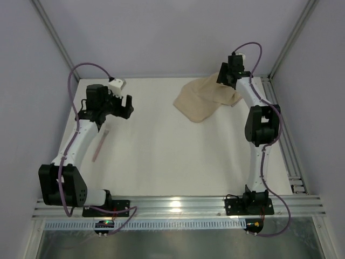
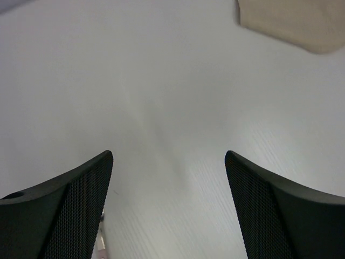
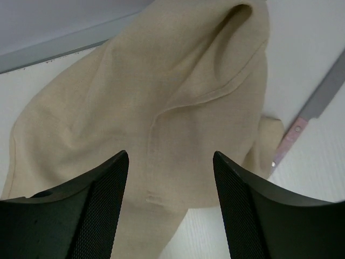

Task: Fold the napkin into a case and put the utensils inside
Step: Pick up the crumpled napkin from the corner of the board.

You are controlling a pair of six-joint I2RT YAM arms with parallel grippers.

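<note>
The beige napkin [image 1: 204,101] lies crumpled at the back right of the white table [image 1: 172,151]. My right gripper [image 1: 227,81] hangs over its far right part. In the right wrist view its jaws [image 3: 170,155] stand apart with the creased cloth [image 3: 161,97] below and between them, and I see no cloth pinched. A knife [image 3: 295,131] with a pinkish handle and grey blade lies just right of the napkin. My left gripper [image 1: 123,106] is open over bare table at the left [image 2: 168,156]. A slim pinkish utensil [image 1: 100,144] lies beneath the left arm.
A corner of the napkin [image 2: 291,21] shows at the top right of the left wrist view. An aluminium rail [image 1: 294,156] runs along the table's right side, and walls close in the back and both sides.
</note>
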